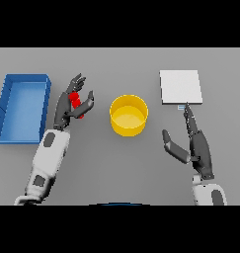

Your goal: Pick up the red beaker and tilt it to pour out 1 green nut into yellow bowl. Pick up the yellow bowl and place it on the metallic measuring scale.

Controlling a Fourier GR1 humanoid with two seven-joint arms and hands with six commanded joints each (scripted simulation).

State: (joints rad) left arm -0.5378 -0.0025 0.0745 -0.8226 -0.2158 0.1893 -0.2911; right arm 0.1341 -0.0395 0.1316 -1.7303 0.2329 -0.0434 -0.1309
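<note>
A bare lab-style test bench: a plain grey worktop (116,168) fills the view, with no walls or furniture in sight. Toward its far right corner sits a flat metallic measuring scale (180,86), near its left edge a blue bin (3,111), and a small red beaker (76,100) suggests measuring work.

Left hand (71,101) is up over the desk (116,163), fingers and thumb spread around the red beaker (76,100), which shows between them; whether it is truly clasped is hard to tell. Just left of it sits the blue tray (8,106). Centre stage, the yellow bowl (128,114) stands upright, apart from both hands. Over on the right, the right hand (198,148) lies open, fingers straight, tips right at the near edge of the metallic measuring scale (180,87).
</note>
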